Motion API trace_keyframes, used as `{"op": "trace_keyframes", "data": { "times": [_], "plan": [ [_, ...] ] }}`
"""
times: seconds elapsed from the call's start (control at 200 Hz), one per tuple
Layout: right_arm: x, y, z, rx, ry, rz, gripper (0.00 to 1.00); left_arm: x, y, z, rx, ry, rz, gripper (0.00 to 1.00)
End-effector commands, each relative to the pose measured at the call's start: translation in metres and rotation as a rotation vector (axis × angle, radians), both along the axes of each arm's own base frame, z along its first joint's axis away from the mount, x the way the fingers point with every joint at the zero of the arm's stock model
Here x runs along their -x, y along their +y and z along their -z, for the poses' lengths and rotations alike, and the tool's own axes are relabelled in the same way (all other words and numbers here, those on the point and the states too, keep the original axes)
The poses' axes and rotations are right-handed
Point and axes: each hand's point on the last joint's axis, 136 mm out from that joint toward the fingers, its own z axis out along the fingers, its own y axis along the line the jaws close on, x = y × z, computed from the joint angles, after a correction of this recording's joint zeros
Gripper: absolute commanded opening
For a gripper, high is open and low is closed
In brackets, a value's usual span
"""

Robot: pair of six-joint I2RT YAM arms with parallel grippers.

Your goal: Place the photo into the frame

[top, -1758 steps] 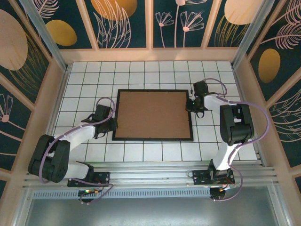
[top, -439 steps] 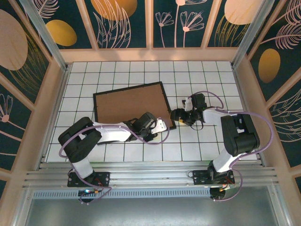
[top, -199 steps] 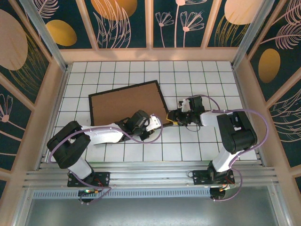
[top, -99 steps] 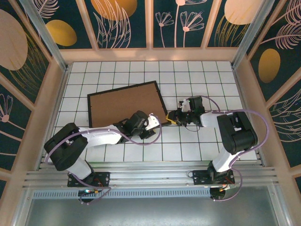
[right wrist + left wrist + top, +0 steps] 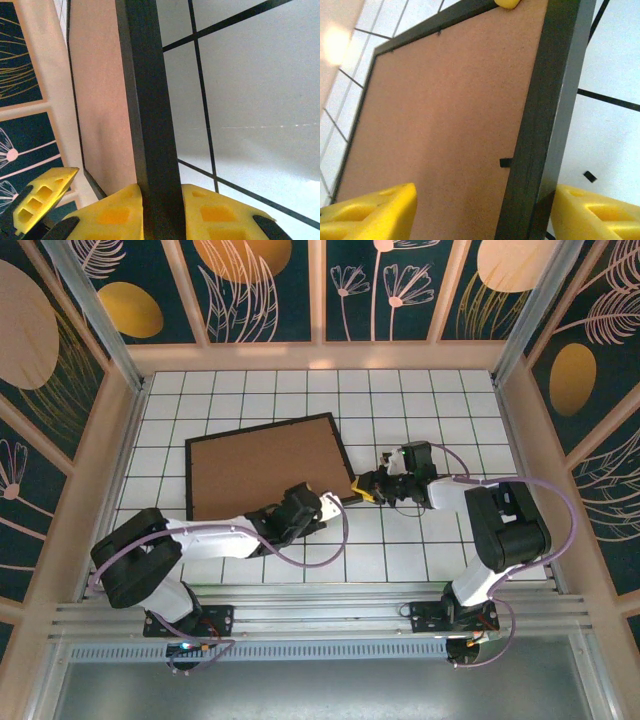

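Observation:
The black frame (image 5: 343,456) lies back up and askew on the tiled table, its brown backing board (image 5: 262,468) facing me. The photo is hidden. My left gripper (image 5: 321,503) is open at the frame's near right edge. In the left wrist view its yellow fingers (image 5: 370,212) straddle the black moulding (image 5: 545,100) with a gap on the left side only. My right gripper (image 5: 363,488) is shut on the frame's near right corner. In the right wrist view both yellow pads press the moulding (image 5: 145,100) between them at my right gripper (image 5: 161,212).
White tiled table (image 5: 420,400) with dark grid lines, walled by patterned panels on three sides. Open tiles lie behind and to the right of the frame. A small black tab (image 5: 505,162) sticks out over the backing at the moulding. The left gripper's yellow fingertip (image 5: 42,200) sits close to the right one.
My left gripper has opened and let go of the frame's edge. The right gripper has closed tighter on the corner. The frame has slid slightly left.

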Motion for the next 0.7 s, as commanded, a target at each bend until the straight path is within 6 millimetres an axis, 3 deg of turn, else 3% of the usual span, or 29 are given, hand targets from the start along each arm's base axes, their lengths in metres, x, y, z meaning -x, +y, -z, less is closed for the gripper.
{"op": "trace_keyframes", "data": {
  "times": [0.0,0.21,0.41,0.696],
  "plan": [
    [-0.010,0.005,-0.029,-0.079,-0.020,0.019,0.21,-0.006,0.006,0.004,-0.097,-0.093,-0.008,0.68],
    [-0.012,0.004,-0.028,-0.097,-0.016,0.028,0.20,-0.011,0.007,0.011,-0.151,-0.131,-0.018,0.62],
    [-0.010,0.004,-0.026,-0.107,-0.010,0.034,0.20,-0.015,0.007,0.004,-0.139,-0.166,-0.034,0.52],
    [-0.014,-0.001,-0.033,-0.103,-0.035,0.044,0.26,-0.020,0.009,-0.027,-0.096,-0.239,-0.056,0.28]
  ]
}}
